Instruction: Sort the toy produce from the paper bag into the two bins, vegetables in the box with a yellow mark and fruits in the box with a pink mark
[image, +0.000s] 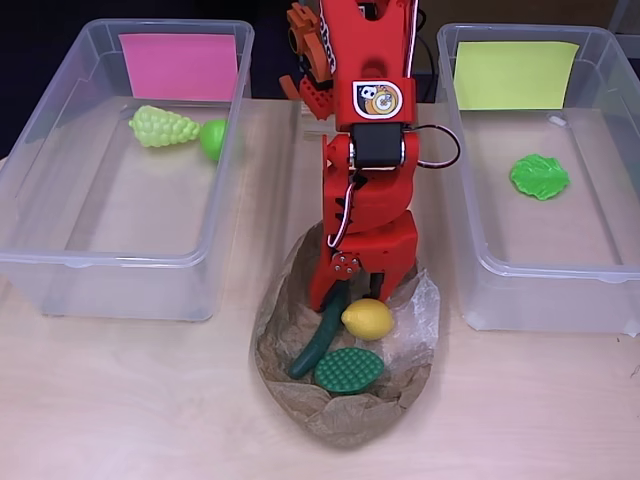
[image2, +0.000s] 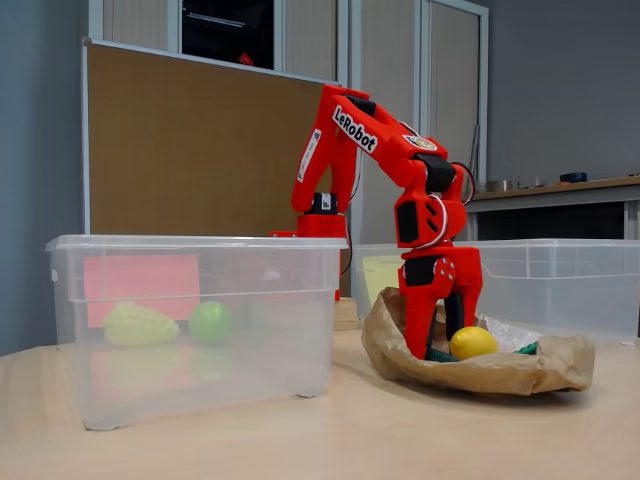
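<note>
The crumpled paper bag (image: 290, 400) (image2: 500, 375) lies open between the two bins. In it are a yellow lemon (image: 367, 319) (image2: 472, 342), a dark green cucumber (image: 318, 345) (image2: 437, 354) and a flat green bumpy vegetable (image: 349, 369) (image2: 527, 348). My red gripper (image: 348, 292) (image2: 442, 330) reaches down into the bag, open, with its jaws on either side of the cucumber's upper end and the lemon just beside it. The pink-marked box (image: 60, 262) on the left holds yellow-green grapes (image: 162, 127) (image2: 140, 325) and a green round fruit (image: 213, 139) (image2: 210, 322). The yellow-marked box (image: 540, 275) on the right holds a green lettuce leaf (image: 539, 177).
The pink mark (image: 180, 65) and the yellow mark (image: 515, 75) sit on the far walls of the clear plastic boxes. The arm's base (image: 310, 60) stands at the back between them. Bare wooden table (image: 130, 400) runs along the front.
</note>
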